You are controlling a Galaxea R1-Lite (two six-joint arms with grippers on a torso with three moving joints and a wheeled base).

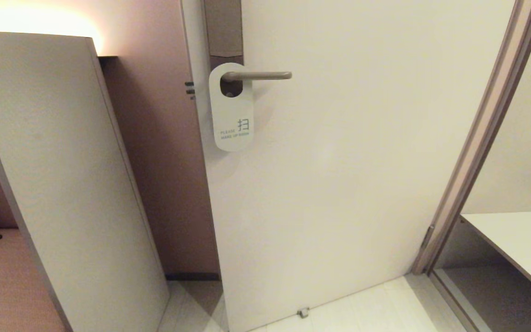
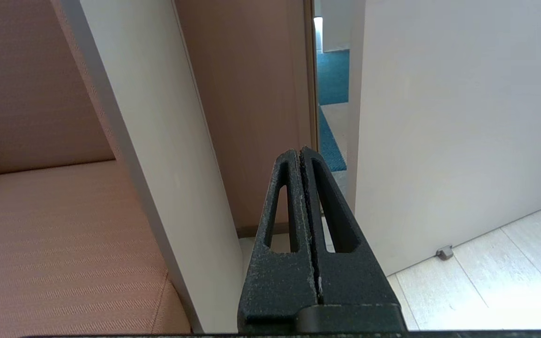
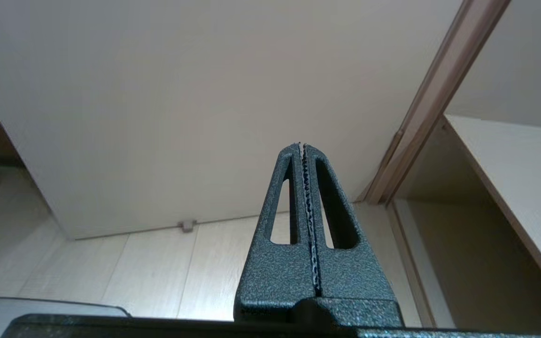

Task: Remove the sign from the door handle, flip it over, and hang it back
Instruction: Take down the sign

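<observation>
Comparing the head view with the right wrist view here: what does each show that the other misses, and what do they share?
Only the head view shows the sign hanging on the door handle, white "make up room" face out. Only the right wrist view shows the right gripper, shut and holding nothing, low before the door. Both show the door, its floor stop, the wooden frame and the white shelf.

Matt card sign (image 1: 231, 117); brushed-metal door handle (image 1: 261, 75); woven cloth seat (image 2: 59, 244).

White sign (image 1: 231, 110), teal lettering; brushed grey door handle (image 1: 258, 75); cream door (image 1: 362, 161).
</observation>
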